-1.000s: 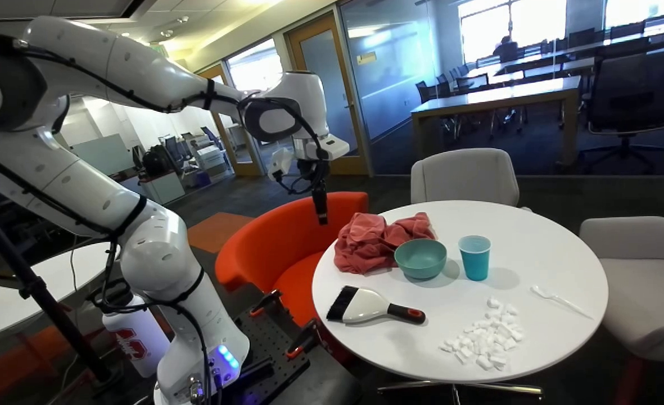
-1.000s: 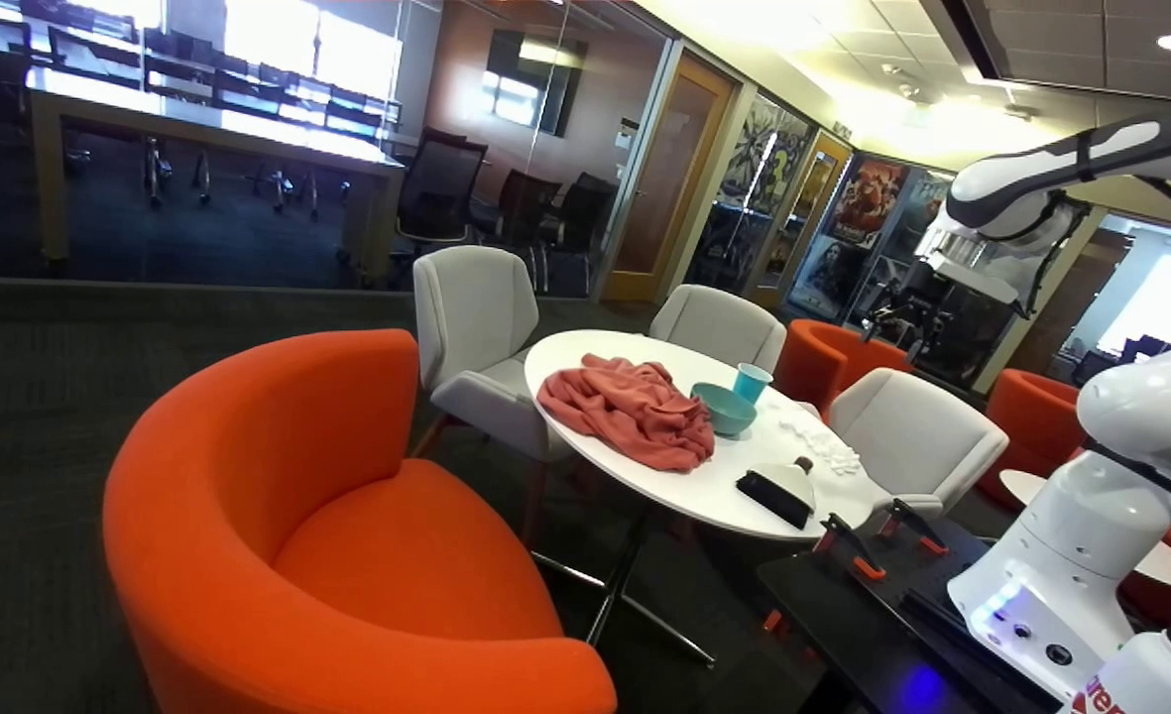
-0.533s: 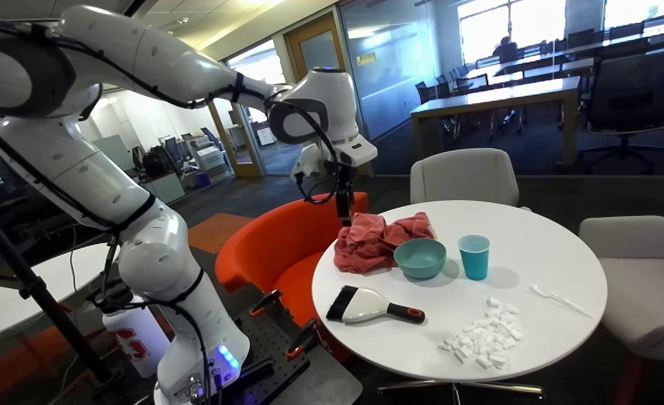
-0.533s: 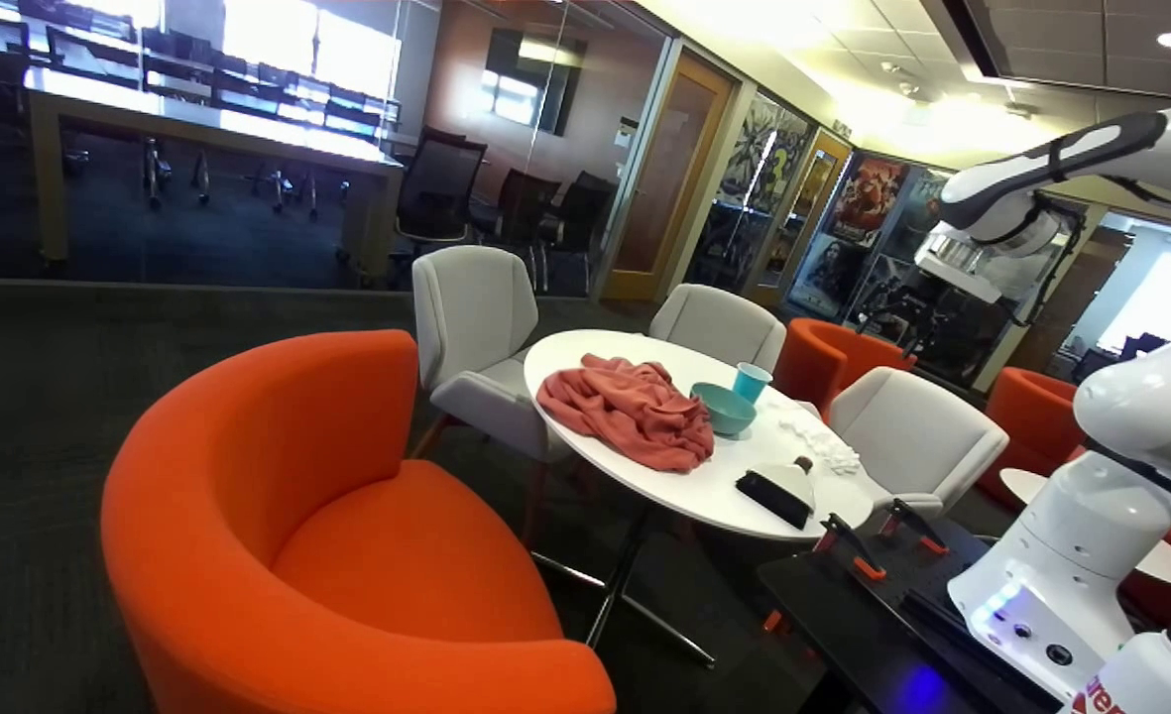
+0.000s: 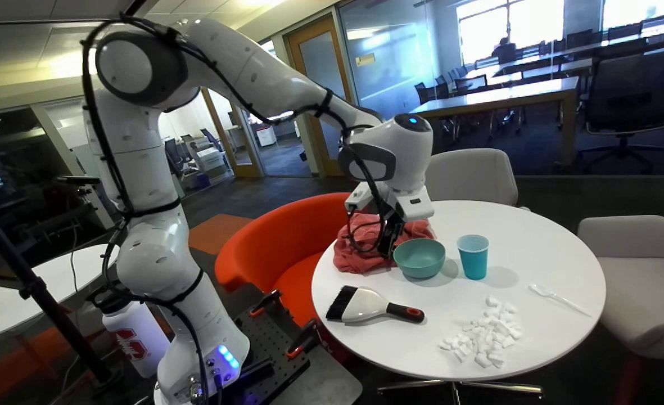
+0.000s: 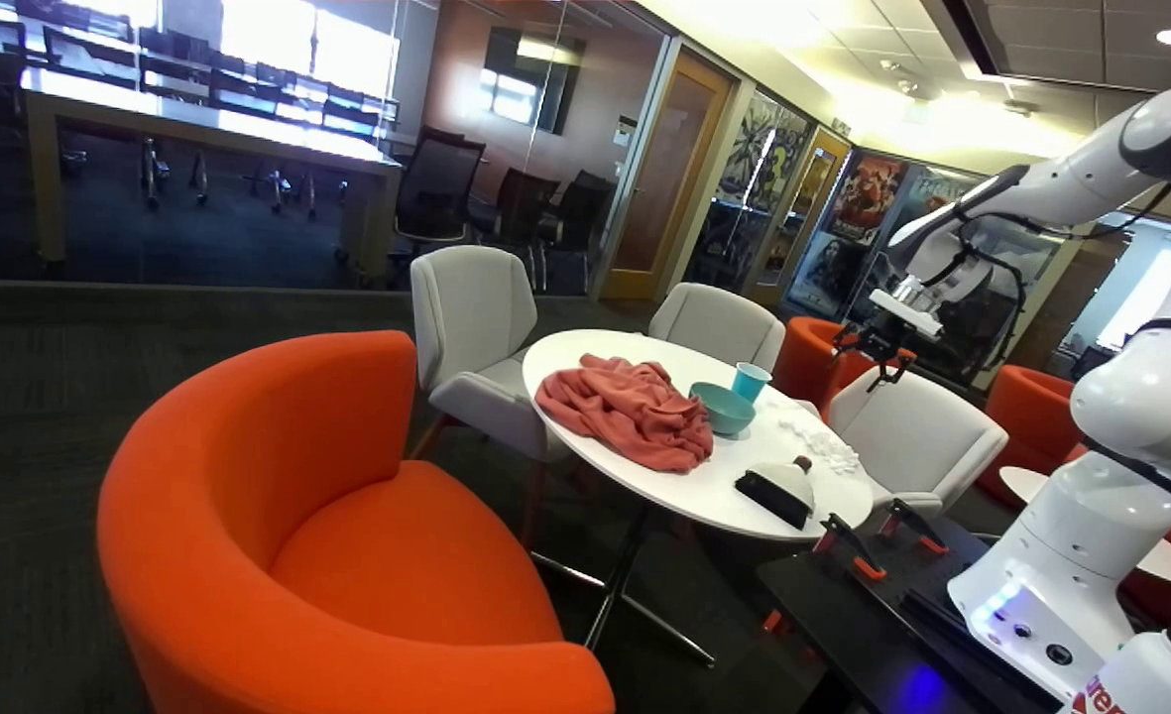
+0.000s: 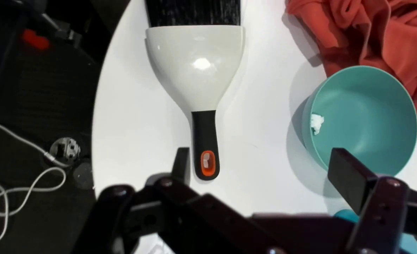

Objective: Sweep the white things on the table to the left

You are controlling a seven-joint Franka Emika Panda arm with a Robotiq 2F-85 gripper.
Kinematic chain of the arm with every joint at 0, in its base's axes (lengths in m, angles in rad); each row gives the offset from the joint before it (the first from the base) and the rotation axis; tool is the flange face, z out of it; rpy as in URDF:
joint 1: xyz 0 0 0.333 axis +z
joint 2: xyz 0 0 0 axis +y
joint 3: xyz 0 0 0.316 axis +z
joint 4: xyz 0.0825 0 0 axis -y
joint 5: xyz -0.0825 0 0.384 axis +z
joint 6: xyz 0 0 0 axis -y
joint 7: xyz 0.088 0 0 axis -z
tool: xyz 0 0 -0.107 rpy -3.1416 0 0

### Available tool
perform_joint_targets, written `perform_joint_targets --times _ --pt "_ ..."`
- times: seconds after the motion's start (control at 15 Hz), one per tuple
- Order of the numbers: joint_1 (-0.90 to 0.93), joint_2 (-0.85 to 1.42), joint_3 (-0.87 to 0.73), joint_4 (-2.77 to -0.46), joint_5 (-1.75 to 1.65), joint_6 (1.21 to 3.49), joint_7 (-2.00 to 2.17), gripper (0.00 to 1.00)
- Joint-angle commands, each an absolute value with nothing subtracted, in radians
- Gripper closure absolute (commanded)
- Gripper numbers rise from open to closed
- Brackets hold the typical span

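The teal bowl [image 7: 363, 116] is holding a small white scrap [image 7: 316, 122] against its wall; the blue cup [image 5: 473, 260] is standing beside it. The white things [image 5: 484, 336] are lying scattered on the desk [image 5: 551, 242], between brush [image 5: 365, 305] and utensil [image 5: 559, 300]. My arm [image 5: 256, 68] is standing arched, wrist [image 5: 413, 149] pointing down, jaws gaping wide, gripping nothing.

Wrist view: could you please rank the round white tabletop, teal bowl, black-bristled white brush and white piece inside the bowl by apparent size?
1. Round white tabletop
2. Teal bowl and black-bristled white brush: too alike to rank, the brush being cut off
3. White piece
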State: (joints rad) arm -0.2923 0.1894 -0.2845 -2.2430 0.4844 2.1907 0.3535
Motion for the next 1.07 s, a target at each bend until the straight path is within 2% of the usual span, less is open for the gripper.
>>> perform_joint_targets --times 0.0,0.6,0.73,0.8,1.0 --pt "-0.335 0.366 -0.258 -2.102 0.677 2.125 0.34 0.0" --pt "-0.304 0.562 -0.275 -1.955 0.487 1.927 0.38 0.0" --pt "-0.263 0.541 -0.303 -1.974 0.369 1.966 0.446 0.0" --pt "-0.308 0.554 -0.27 -1.982 0.437 1.974 0.385 0.0" --pt "-0.288 0.554 -0.282 -1.975 0.386 1.974 0.42 0.0"
